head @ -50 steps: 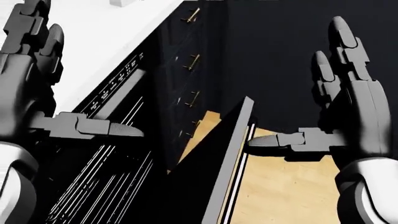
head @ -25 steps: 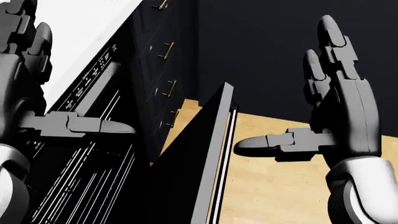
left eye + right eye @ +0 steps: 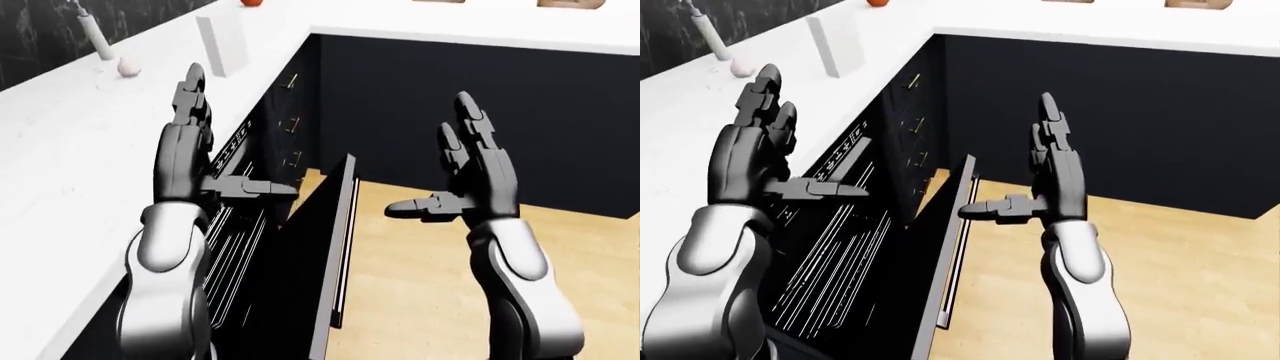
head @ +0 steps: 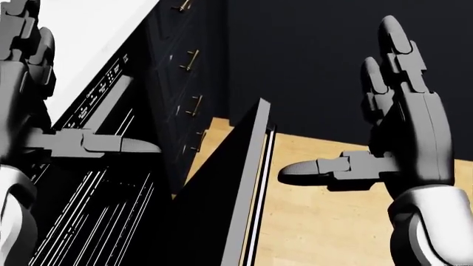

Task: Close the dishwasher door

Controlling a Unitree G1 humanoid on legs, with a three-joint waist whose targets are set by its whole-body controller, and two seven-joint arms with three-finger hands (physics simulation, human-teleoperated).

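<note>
My right hand (image 4: 347, 166) is spread wide, holding nothing, thumb just right of the dishwasher door (image 3: 318, 255), whose top edge now stands steeper than a second ago; my left hand (image 3: 215, 161), equally open, hovers above the racks (image 3: 825, 255) beside the white surface (image 3: 70, 172).

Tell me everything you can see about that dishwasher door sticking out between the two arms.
The dishwasher door is a flat black panel with a pale strip along its edge. It stands partly open, tilted out from the dark cabinet front below the white counter, over the wooden floor. To its left in the left-eye view, thin white rack wires show inside the machine. The right robot hand is open beside the door's top edge, thumb pointing toward it; touching cannot be told. The left robot hand hovers open over the opening.
</note>
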